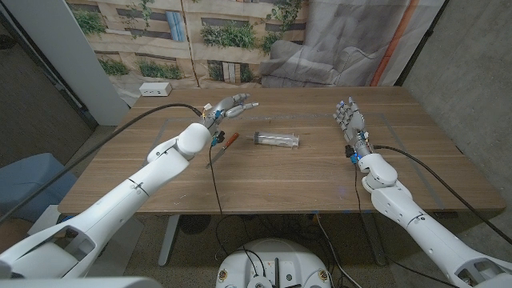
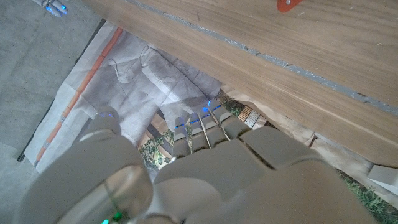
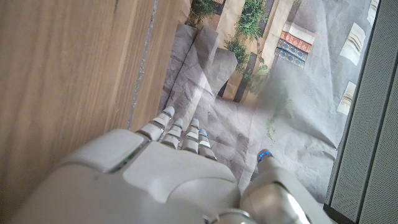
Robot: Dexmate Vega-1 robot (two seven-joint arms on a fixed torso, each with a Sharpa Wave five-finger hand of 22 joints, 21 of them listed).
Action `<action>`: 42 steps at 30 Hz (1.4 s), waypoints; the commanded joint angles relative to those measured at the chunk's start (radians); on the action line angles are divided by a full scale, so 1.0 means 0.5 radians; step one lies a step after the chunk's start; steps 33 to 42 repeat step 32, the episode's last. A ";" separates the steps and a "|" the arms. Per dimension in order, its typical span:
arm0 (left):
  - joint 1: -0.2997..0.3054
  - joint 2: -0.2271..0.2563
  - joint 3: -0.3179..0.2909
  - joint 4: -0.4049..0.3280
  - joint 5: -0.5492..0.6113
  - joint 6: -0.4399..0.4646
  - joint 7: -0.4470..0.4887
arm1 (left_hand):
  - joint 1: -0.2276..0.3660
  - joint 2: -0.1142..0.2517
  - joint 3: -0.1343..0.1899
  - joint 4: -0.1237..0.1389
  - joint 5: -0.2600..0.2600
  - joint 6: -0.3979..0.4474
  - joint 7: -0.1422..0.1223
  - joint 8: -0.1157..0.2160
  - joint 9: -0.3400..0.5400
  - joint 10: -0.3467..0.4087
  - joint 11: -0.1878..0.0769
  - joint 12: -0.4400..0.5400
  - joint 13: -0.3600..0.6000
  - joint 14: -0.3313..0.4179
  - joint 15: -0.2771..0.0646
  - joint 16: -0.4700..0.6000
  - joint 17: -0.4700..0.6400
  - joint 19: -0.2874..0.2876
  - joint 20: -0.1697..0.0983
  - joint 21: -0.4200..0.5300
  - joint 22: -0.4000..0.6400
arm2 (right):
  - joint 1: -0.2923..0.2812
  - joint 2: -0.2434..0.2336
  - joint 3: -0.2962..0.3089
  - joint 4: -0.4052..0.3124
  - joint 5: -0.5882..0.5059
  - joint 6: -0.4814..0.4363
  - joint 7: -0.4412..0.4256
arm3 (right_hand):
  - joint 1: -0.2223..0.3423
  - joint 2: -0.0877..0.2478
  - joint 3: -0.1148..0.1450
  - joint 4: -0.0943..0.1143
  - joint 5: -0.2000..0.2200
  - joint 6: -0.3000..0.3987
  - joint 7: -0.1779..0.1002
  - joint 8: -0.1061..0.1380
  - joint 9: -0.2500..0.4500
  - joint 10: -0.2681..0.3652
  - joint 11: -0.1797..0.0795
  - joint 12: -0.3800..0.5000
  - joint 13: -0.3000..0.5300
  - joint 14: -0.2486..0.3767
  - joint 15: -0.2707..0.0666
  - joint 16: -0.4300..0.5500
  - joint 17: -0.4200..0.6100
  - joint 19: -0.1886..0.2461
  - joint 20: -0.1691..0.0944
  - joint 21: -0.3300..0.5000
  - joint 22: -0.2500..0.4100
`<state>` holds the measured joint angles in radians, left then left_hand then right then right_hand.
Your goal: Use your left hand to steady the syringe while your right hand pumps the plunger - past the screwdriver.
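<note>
Head view: wooden table (image 1: pixel 264 172), draped backdrop (image 1: pixel 344 44)

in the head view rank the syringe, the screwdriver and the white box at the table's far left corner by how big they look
1. syringe
2. white box, though it sits farther from the camera
3. screwdriver, partly hidden by the left arm, so unsure

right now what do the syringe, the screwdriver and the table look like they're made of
Clear cylindrical syringe: see-through barrel, likely plastic. Small screwdriver: orange-red handle looks plastic, thin dark shaft probably metal. Brown table: matte wood or wood-look laminate, visible grain.
</note>
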<state>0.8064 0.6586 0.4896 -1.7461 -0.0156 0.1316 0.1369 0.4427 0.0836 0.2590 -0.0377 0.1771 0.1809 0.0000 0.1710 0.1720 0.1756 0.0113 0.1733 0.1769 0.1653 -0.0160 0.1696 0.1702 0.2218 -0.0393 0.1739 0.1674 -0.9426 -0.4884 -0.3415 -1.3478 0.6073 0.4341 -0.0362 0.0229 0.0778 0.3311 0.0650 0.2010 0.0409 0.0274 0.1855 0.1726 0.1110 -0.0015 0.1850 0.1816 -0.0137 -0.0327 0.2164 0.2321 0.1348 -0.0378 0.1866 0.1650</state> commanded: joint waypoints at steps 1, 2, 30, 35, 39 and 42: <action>0.142 0.019 -0.117 0.127 -0.226 -0.280 0.195 | -0.111 0.052 -0.001 0.045 0.011 -0.079 0.020 -0.007 0.004 -0.069 0.024 0.005 0.001 -0.072 0.022 -0.003 0.005 -0.082 -0.149 -0.004 0.002 | 0.025 0.048 -0.022 0.082 -0.002 0.079 0.042 | -0.008 0.050 0.008 0.008 0.007 0.025 -0.004 0.008 0.002 0.026 -0.002 0.016 -0.001 0.016 -0.023 0.009 0.000 0.023 -0.071 0.010 0.005; 0.155 0.017 -0.124 0.129 -0.237 -0.288 0.211 | -0.129 0.059 -0.002 0.049 0.013 -0.093 0.020 -0.006 0.003 -0.084 0.000 0.005 0.000 -0.080 0.025 -0.001 0.004 -0.095 -0.148 -0.002 0.002 | 0.027 0.052 -0.023 0.089 0.000 0.086 0.047 | -0.008 0.049 0.008 0.008 0.007 0.026 -0.005 0.008 0.002 0.027 -0.001 0.016 -0.001 0.017 -0.024 0.009 -0.001 0.024 -0.071 0.011 0.005; 0.310 -0.334 -0.274 0.696 -0.744 -0.986 0.329 | -0.344 0.105 0.012 0.053 0.031 -0.261 -0.012 0.017 -0.004 -0.309 -0.089 0.018 -0.010 -0.234 -0.033 0.013 -0.006 -0.465 -0.116 0.011 -0.001 | 0.090 0.102 -0.056 0.188 -0.029 0.084 0.021 | -0.006 0.031 0.007 0.008 0.006 0.048 -0.041 0.004 0.001 0.044 -0.015 0.012 -0.001 0.049 0.011 0.007 -0.014 0.045 -0.027 0.008 0.005; 0.304 -0.368 -0.281 0.745 -0.777 -1.040 0.320 | -0.349 0.108 0.016 0.051 0.032 -0.249 -0.011 0.021 -0.004 -0.295 -0.090 0.024 -0.010 -0.221 -0.038 0.017 -0.007 -0.445 -0.117 0.020 -0.002 | 0.077 0.098 -0.054 0.143 -0.020 0.033 -0.013 | -0.008 0.030 0.006 0.010 0.006 0.050 -0.037 0.005 0.001 0.044 -0.015 0.012 -0.001 0.046 0.009 0.006 -0.014 0.044 -0.028 0.007 0.005; 0.304 -0.368 -0.281 0.745 -0.777 -1.040 0.320 | -0.349 0.108 0.016 0.051 0.032 -0.249 -0.011 0.021 -0.004 -0.295 -0.090 0.024 -0.010 -0.221 -0.038 0.017 -0.007 -0.445 -0.117 0.020 -0.002 | 0.077 0.098 -0.054 0.143 -0.020 0.033 -0.013 | -0.008 0.030 0.006 0.010 0.006 0.050 -0.037 0.005 0.001 0.044 -0.015 0.012 -0.001 0.046 0.009 0.006 -0.014 0.044 -0.028 0.007 0.005; 0.304 -0.368 -0.281 0.745 -0.777 -1.040 0.320 | -0.349 0.108 0.016 0.051 0.032 -0.249 -0.011 0.021 -0.004 -0.295 -0.090 0.024 -0.010 -0.221 -0.038 0.017 -0.007 -0.445 -0.117 0.020 -0.002 | 0.077 0.098 -0.054 0.143 -0.020 0.033 -0.013 | -0.008 0.030 0.006 0.010 0.006 0.050 -0.037 0.005 0.001 0.044 -0.015 0.012 -0.001 0.046 0.009 0.006 -0.014 0.044 -0.028 0.007 0.005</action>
